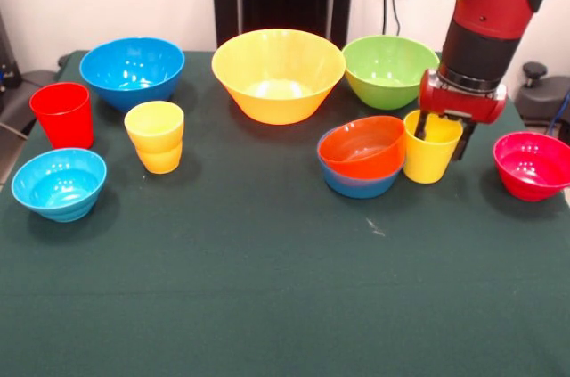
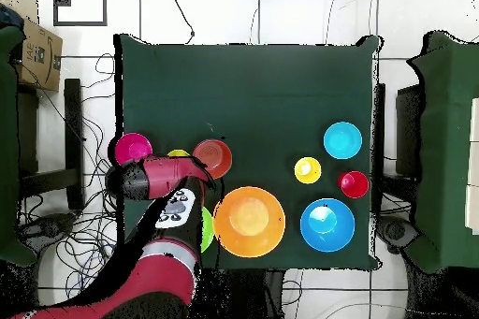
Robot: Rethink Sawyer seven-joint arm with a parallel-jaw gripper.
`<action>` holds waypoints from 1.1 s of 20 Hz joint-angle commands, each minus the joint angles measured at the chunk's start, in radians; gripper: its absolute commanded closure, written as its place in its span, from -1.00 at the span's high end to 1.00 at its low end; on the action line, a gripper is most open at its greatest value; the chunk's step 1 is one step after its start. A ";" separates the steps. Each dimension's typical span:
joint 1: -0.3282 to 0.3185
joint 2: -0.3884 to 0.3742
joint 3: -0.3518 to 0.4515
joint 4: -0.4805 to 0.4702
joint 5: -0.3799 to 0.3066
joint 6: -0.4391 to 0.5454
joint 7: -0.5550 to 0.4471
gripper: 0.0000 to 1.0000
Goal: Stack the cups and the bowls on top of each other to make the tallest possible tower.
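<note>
The gripper (image 1: 443, 135) straddles the rim of a yellow cup (image 1: 431, 151), one finger inside and one outside, not visibly clamped. This cup stands at the green tabletop's (image 1: 267, 288) three o'clock, touching an orange-red bowl (image 1: 363, 145) nested in a blue bowl (image 1: 356, 185). A crimson bowl (image 1: 533, 165) sits farther toward three. At twelve o'clock stands the large yellow-orange bowl (image 1: 278, 74), the lime green bowl (image 1: 388, 69) beside it.

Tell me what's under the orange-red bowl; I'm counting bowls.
The orange-red bowl sits nested in a blue bowl; only the blue rim and lower wall show, its inside is covered.
</note>
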 commanded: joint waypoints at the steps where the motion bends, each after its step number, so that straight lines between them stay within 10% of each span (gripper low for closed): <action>1: -0.036 0.039 0.112 -0.030 0.019 -0.043 0.120 1.00; 12: -0.044 0.018 0.113 -0.022 0.015 -0.014 0.107 1.00; 13: -0.040 0.019 0.106 -0.024 0.010 -0.019 0.106 -1.00; 22: -0.053 0.016 0.116 -0.030 -0.001 -0.002 0.086 -1.00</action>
